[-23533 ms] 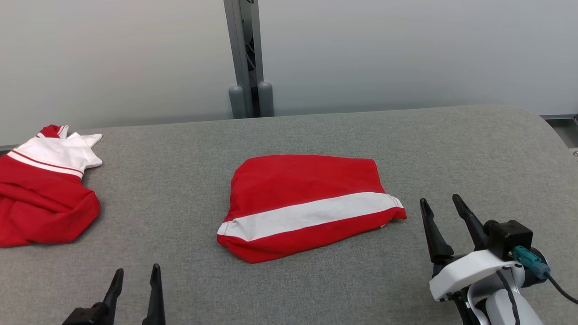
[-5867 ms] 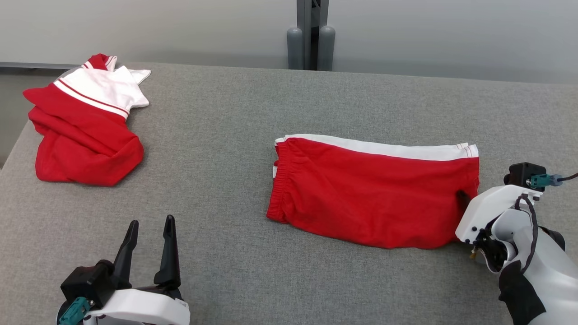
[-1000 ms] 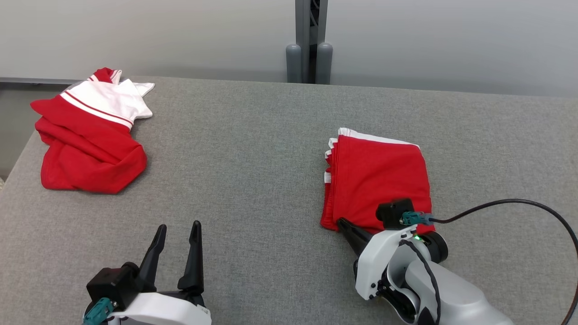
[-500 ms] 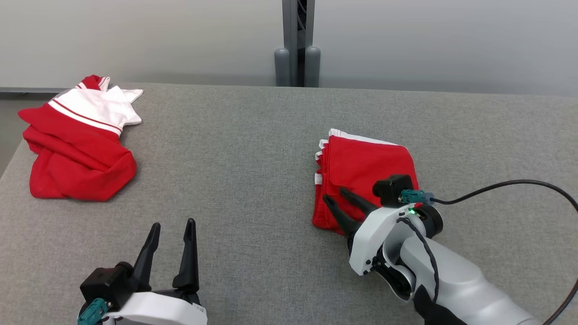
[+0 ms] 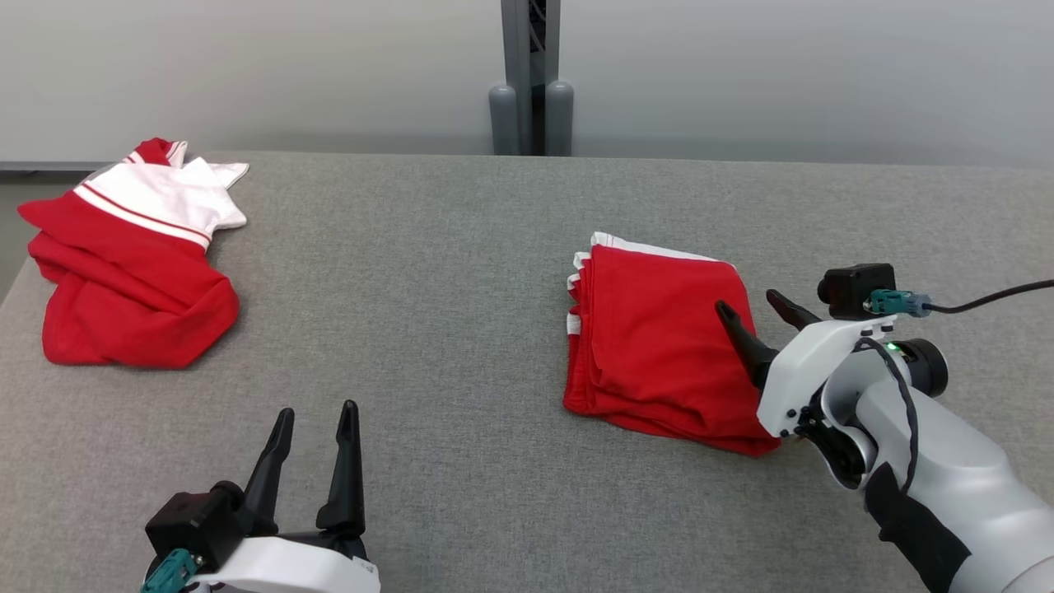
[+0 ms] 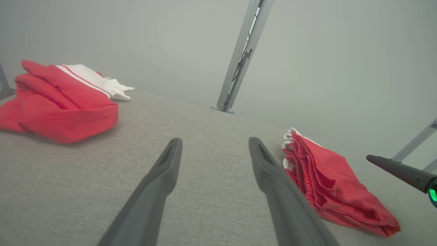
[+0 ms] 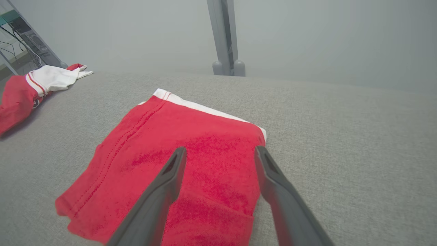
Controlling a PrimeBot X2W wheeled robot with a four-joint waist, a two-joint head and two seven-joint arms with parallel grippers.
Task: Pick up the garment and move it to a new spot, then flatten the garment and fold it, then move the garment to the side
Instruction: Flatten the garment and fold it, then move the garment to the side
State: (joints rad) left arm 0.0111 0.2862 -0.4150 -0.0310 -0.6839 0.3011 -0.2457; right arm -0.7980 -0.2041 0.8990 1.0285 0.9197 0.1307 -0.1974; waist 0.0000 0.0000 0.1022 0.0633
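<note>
Risk first: the fold. The shorts (image 5: 659, 346) lie folded small on the worktop (image 5: 412, 272), directly under and just ahead of my right jaws, which stand wide and hold nothing. One finger (image 5: 735, 329) hangs over the red cloth, the other over the shorts' right edge. I can't tell whether the tips touch the fabric. If I pinch only the top layer for the move to the side, I judge the stack would peel open. A tip dragged across it would ruck it as well. My left jaws are wide and empty too, with the shorts well off to their right and the shirt (image 5: 123, 263) ahead to their left. Containers: none in play; shorts and shirt both lie loose on the worktop.
</note>
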